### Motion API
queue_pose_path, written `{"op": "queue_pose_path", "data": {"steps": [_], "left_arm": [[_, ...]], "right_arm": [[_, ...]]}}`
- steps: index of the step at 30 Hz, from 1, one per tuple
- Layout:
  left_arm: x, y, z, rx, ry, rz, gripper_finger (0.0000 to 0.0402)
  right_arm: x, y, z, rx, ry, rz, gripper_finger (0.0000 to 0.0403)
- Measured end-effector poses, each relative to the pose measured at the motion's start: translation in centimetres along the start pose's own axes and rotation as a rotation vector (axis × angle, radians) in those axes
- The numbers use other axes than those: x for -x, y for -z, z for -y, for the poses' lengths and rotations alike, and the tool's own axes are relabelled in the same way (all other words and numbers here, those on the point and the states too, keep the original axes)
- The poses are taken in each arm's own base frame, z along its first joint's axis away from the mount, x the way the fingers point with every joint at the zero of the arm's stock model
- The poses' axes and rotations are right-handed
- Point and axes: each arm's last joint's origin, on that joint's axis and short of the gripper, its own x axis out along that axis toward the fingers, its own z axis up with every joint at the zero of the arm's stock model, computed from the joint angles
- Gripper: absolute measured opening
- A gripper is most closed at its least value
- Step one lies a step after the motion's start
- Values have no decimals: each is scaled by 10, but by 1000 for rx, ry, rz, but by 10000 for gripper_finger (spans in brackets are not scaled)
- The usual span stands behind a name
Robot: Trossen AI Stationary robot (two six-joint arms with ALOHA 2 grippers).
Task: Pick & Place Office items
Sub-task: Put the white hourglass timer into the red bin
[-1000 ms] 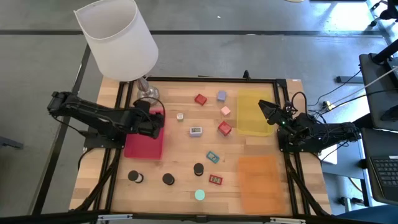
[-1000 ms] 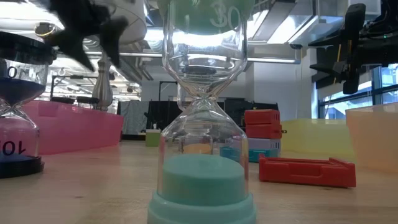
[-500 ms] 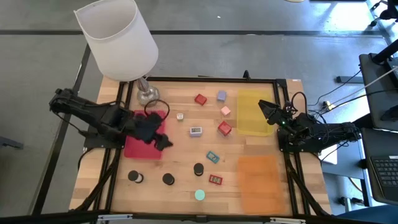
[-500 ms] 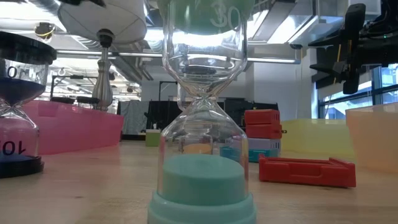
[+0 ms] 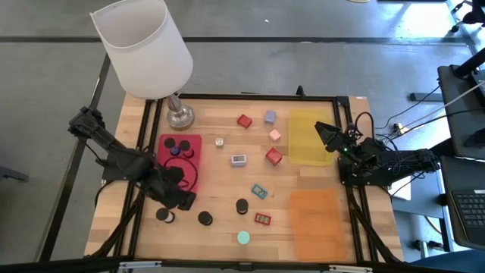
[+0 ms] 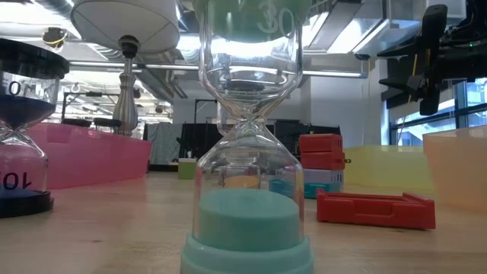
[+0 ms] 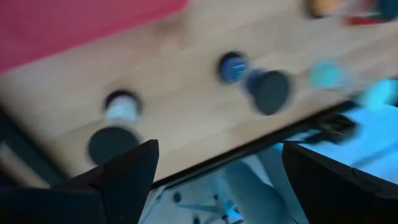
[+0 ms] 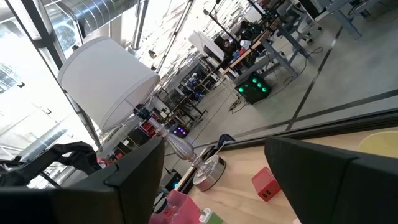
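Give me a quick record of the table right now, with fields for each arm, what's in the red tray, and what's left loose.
left tool: open, empty, over the wood near the black timers
right tool: open, idle at the yellow tray
red tray: holds dark round timers and a blue one
loose on wood: teal timer, red blocks, flat red piece
lamp: far left corner

— Any writing showing? 
— On the clear glass hourglass with the teal base and teal sand (image 6: 247,152), "30" reads on the upper bulb, partly cut off. 
— And the edge one? 
— The black-capped glass hourglass with blue sand (image 6: 19,129) shows "10" upside down on its lower bulb, a lone "0" above.
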Motion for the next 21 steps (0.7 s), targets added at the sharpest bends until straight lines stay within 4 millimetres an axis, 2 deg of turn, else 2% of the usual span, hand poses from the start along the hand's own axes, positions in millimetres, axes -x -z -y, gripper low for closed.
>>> {"op": "queue_pose_path", "data": {"steps": [9, 16, 21], "left_arm": [[-36, 22, -6, 67, -308, -80, 338], [-58, 35, -7, 47, -370, -9, 338], [-69, 43, -16, 33, -468, 71, 338]], "right_arm": [[0, 0, 0, 0, 0, 0, 281], [0, 0, 0, 0, 0, 0, 281], [0, 0, 0, 0, 0, 0, 281]]}}
